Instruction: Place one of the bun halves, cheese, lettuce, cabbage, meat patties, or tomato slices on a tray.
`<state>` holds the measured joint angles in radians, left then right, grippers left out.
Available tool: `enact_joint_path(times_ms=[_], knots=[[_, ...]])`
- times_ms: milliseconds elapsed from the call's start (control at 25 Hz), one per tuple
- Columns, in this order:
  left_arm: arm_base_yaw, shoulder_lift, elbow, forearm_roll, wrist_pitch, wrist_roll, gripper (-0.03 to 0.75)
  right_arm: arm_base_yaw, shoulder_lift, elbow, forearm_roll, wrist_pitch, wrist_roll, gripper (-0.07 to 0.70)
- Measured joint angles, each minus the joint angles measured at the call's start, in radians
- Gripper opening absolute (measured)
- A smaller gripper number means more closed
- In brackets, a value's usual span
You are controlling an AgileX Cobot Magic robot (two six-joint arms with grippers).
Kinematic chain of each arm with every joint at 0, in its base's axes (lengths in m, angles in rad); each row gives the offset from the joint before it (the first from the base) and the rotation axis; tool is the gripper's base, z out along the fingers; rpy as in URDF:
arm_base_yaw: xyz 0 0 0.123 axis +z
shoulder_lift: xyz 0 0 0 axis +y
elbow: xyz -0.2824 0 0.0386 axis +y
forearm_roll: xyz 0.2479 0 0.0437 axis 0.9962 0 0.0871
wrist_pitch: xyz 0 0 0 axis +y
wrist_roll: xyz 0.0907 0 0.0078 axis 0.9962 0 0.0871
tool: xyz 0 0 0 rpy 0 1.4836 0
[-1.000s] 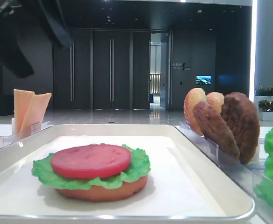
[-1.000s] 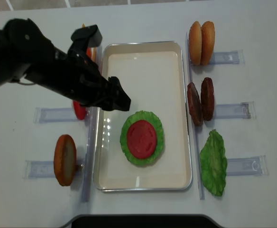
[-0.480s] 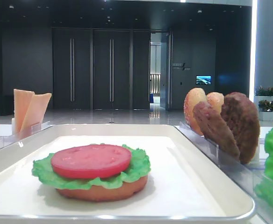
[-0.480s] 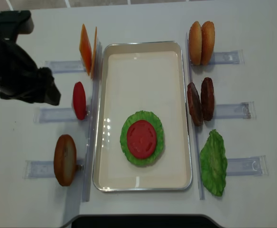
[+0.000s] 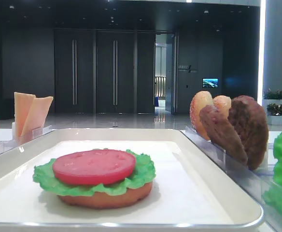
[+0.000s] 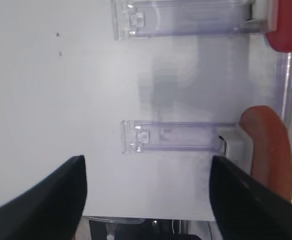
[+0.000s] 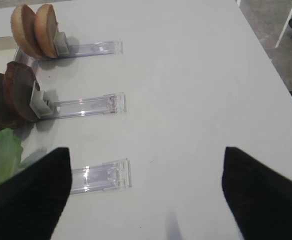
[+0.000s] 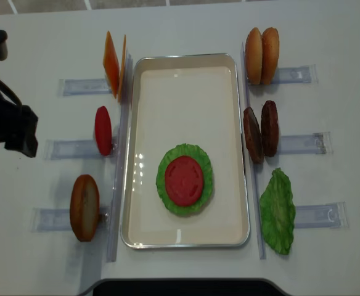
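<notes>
While my overhead view shows my left claw [image 8: 7, 132] at nine o'clock of the tray [image 8: 229, 61], the low view misses it. Jaws gape wide, holding nothing. My right claw [image 7: 146, 200] also gapes empty.

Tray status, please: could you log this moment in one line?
tray: bun, lettuce, tomato slice stacked | left hand: open, empty | right hand: open

No text is showing clearly enough to read in any view. A small pale sign [image 5: 186, 68] is hanging on the dark wall far behind the tray [image 5: 213, 183] in the low front view, but its lettering is coming out too small and blurred to make out. A lit screen [image 5: 210, 82] is glowing blue just beside it, and nothing on it is legible either.
</notes>
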<state>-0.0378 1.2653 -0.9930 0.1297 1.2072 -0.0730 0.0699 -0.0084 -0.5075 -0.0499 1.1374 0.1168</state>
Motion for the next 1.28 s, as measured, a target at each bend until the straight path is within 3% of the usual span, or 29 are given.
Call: enact_joint_path(times_ms=[560,960,1280], knots=[[0.000,-0.453,0.246,-0.002,0.000,-0.021,0.580,0.000,0.000,0.000,0.000,0.000,0.000,0.581],[0.000,-0.807,0.500,-0.002,-0.080,-0.022,0.580,0.000,0.000,0.000,0.000,0.000,0.000,0.581],[0.000,-1.002,0.521,-0.002,-0.102,-0.022,0.580,0.000,0.000,0.000,0.000,0.000,0.000,0.581]])
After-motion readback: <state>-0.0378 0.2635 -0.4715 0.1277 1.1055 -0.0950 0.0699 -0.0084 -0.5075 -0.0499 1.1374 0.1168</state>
